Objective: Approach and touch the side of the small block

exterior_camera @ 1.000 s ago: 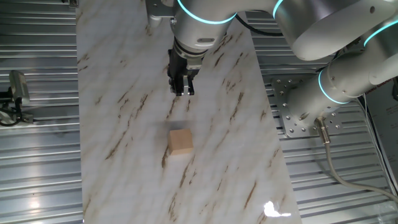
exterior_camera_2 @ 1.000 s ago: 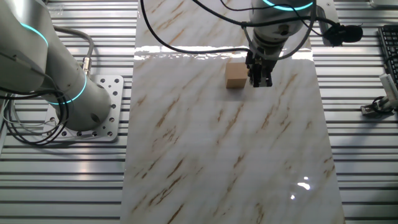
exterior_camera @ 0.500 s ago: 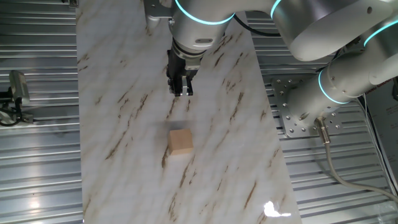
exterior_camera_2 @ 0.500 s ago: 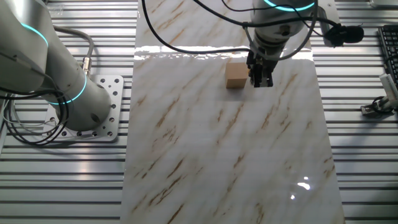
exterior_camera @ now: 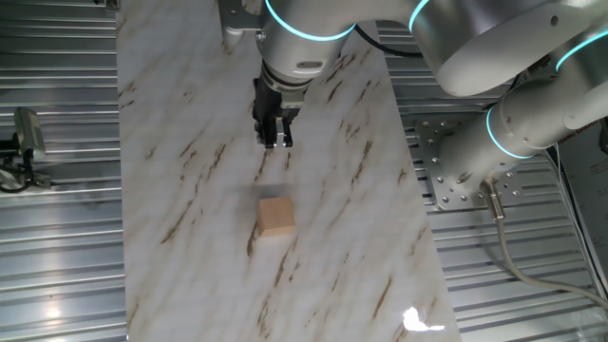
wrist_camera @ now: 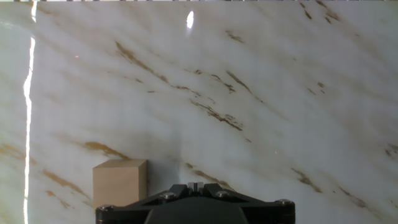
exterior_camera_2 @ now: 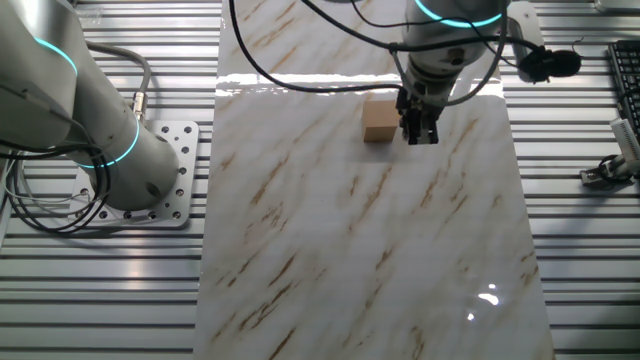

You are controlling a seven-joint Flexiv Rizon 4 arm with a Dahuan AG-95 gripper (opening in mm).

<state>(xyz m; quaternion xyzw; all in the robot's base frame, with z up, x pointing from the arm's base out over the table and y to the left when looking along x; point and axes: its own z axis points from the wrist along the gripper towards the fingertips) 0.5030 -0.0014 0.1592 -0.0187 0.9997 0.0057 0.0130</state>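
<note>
**A:** What is taking up most of the scene?

**B:** A long marble-patterned tabletop (exterior_camera: 332, 237), white with brown veins, is lying across ribbed metal flooring (exterior_camera: 57, 237). The robot arm (exterior_camera: 532, 114), white with glowing teal rings, is reaching in over it from the side, and its round base (exterior_camera_2: 150, 170) is sitting on a drilled metal plate (exterior_camera_2: 180, 205) beside the marble.

**A:** And the small block?

**B:** The small block (exterior_camera: 275, 217) is sitting flat on the marble, near the middle of the slab's width. It is a light tan wooden cube with plain faces, the top a shade paler than the sides. In the hand view the small block (wrist_camera: 120, 182) is showing at the lower left, its lower part cut off by the dark hand body.

**A:** Which way is it pointing?

**B:** Being a cube, it is showing no long axis. Its edges are running roughly square to the slab's long sides.

**A:** What are the fingers doing?

**B:** The gripper (exterior_camera: 273, 141) is pointing down at the marble, its dark fingers (exterior_camera_2: 411, 130) pressed close together and holding nothing. In one fixed view it is standing clearly apart from the cube. In the other fixed view the gripper (exterior_camera_2: 416, 138) is appearing just beside the cube's right face; whether it is touching there I cannot tell
</note>
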